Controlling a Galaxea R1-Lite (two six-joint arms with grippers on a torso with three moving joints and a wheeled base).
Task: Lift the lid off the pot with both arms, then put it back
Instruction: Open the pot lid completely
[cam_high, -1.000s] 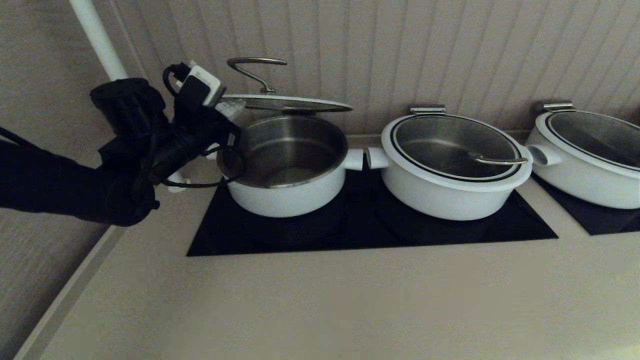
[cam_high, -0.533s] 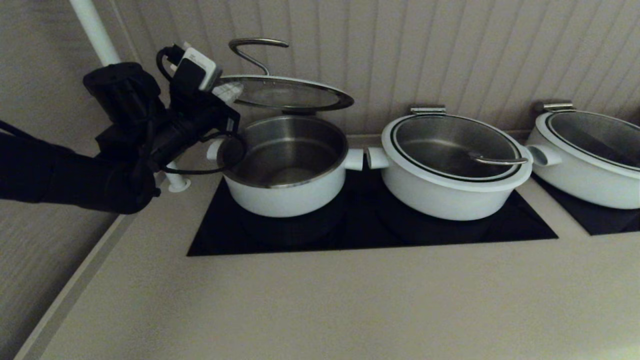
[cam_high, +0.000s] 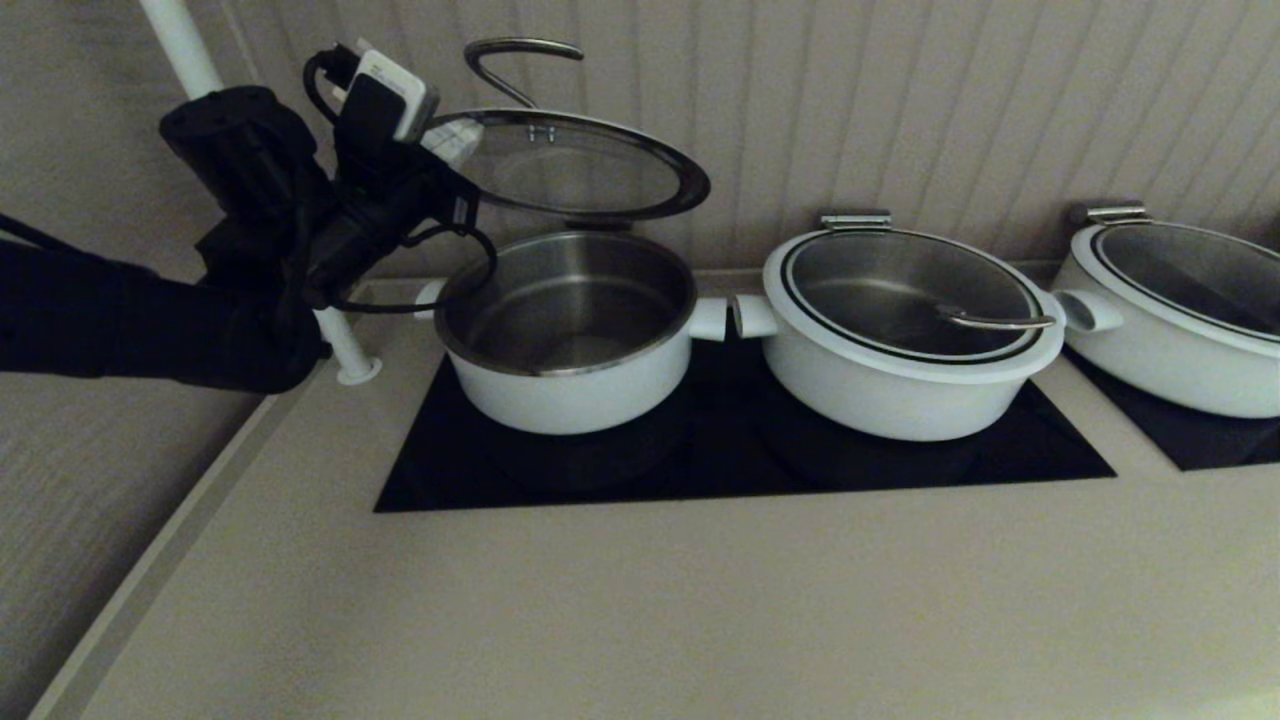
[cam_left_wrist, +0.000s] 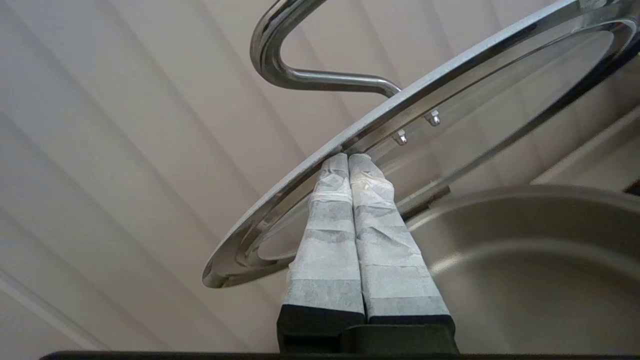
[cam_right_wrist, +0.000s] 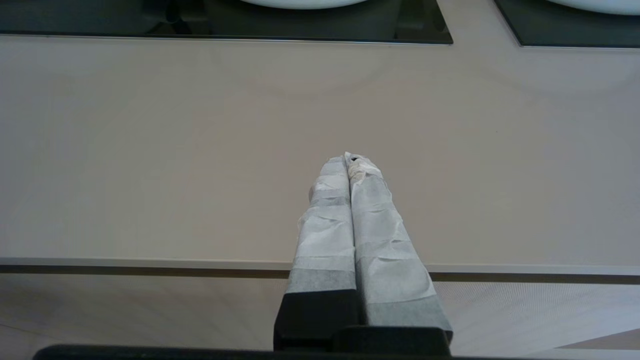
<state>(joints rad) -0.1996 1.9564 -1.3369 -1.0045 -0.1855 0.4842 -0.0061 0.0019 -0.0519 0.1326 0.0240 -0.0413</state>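
Round clear glass lid (cam_high: 575, 165) with steel loop handle (cam_high: 520, 62) held tilted in the air above the open white steel-lined pot (cam_high: 568, 335), near the counter's back left corner.

Likely stiff, fairly heavy, slick and breakable; best taken at the rim or the loop. Propped from underneath at its near-left rim by the left gripper (cam_left_wrist: 348, 159), pale fingers shut under the edge. Right gripper (cam_right_wrist: 349, 161) parked over the counter's front edge, fingers pressed together, holding nothing.

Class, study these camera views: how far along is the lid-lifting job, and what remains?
Done: the lid is off the pot, tilted above it. In hand: the left end effector, shut, props the lid's rim from underneath. The right end effector hangs shut over the counter. Left: setting the lid back.
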